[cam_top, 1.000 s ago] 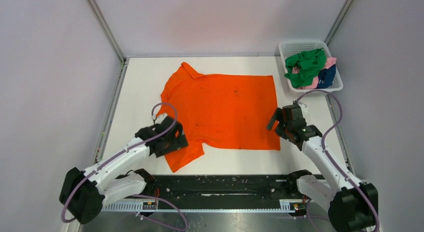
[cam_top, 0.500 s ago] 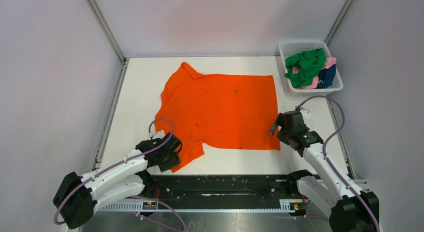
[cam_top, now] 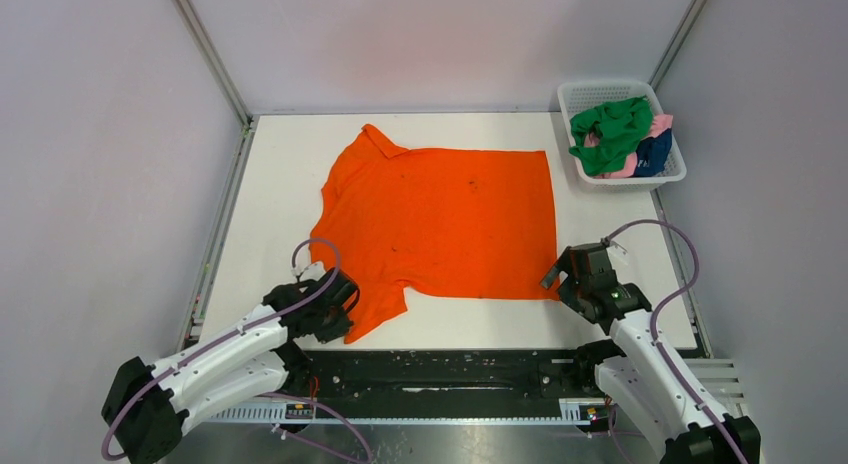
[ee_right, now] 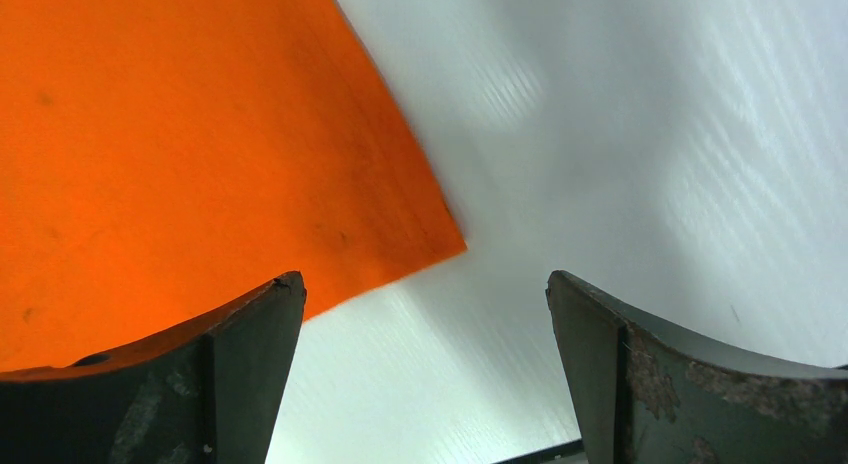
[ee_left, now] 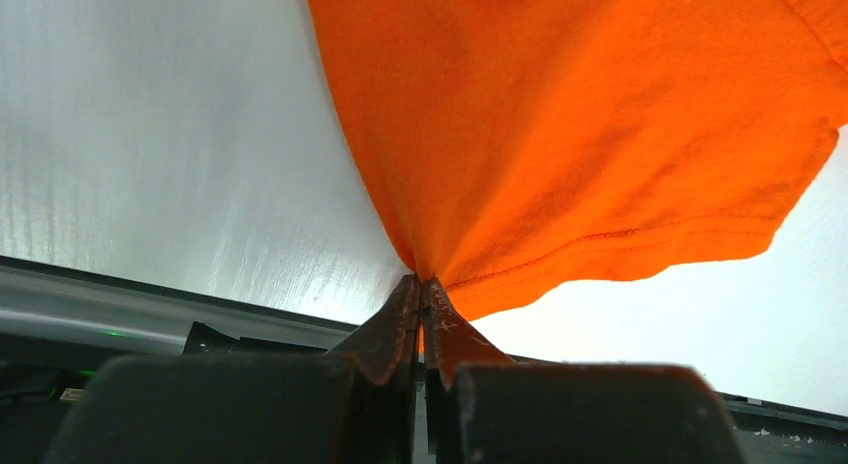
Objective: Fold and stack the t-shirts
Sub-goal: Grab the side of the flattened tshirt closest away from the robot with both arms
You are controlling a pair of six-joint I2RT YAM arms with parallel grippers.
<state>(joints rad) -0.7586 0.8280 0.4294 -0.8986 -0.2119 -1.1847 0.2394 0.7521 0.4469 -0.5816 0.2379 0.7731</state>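
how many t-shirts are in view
4: orange t-shirt spread on the table; green t-shirt, pink t-shirt and navy t-shirt heaped in the white basket, where more may be hidden.

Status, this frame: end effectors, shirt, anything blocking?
Left end effector shut on sleeve of bright orange cloth t-shirt. Right end effector open at hem corner. Shirt flat. Nothing blocking.

The orange shirt covers the middle of the table, leaving bare strips along the left, far and near edges. The basket blocks the far right corner, and walls close three sides.
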